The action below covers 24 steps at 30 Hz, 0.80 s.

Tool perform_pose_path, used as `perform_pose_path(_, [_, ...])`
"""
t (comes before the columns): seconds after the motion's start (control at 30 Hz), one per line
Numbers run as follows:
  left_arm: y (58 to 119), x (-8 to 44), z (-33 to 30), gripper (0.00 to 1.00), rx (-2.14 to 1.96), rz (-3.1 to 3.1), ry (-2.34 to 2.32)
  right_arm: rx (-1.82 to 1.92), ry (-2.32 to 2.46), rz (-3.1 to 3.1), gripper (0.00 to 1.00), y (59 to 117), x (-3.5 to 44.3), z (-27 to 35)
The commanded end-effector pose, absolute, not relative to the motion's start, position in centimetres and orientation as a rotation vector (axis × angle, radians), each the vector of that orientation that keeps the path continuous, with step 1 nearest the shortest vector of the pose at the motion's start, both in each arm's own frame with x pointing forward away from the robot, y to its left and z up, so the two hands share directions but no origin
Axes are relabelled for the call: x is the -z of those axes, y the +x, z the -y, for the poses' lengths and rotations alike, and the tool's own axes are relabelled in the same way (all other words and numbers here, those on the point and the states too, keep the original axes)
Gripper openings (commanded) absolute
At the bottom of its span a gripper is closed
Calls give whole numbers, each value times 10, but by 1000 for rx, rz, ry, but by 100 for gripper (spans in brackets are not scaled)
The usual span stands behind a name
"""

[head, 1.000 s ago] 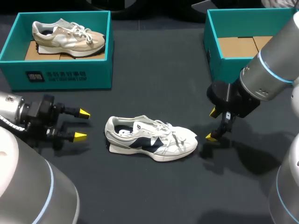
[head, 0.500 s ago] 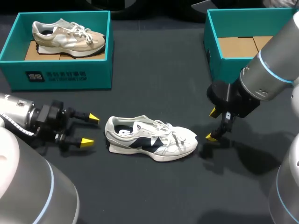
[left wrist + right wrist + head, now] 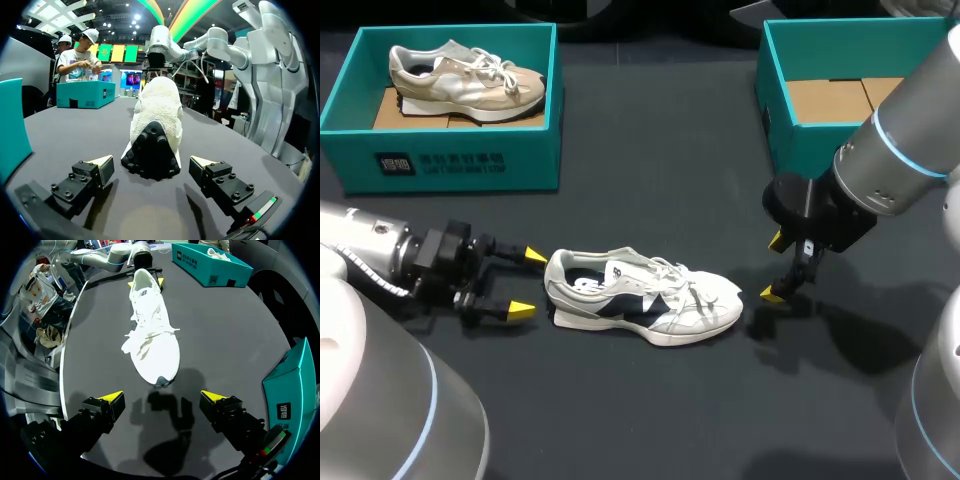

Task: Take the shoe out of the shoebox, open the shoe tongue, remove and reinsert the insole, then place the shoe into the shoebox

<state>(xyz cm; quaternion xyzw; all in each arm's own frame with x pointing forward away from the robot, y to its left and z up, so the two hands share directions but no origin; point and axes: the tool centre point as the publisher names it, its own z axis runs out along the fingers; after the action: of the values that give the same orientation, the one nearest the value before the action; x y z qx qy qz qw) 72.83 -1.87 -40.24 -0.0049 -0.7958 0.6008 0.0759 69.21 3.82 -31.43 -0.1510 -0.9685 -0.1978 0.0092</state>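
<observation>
- One white-and-navy sneaker [image 3: 640, 297] sits upright on your table [image 3: 650, 410], outside the teal shoebox [image 3: 775, 115] at its 1 o'clock.
- Your left gripper [image 3: 528, 282]: wide open, holding nothing, at the sneaker's 9 o'clock, just off the heel.
- Your right gripper [image 3: 774, 267]: wide open, holding nothing, at 3 o'clock, near the toe.

White-and-navy laced sneaker [image 3: 642, 297] sits upright on its sole, near the teal cardboard shoebox [image 3: 804, 145]; toe nearest it. The shoebox stands open-topped.
</observation>
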Motion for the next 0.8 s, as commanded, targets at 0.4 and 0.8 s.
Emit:
perform_pose_path(0.4, [731,407,29,100,-1796,2374,-10,618,-473,3028,100,690,315,-38])
perform_pose_path(0.8, [728,406,40,100,-1797,2365,-29,618,-473,3028,100,690,315,-38])
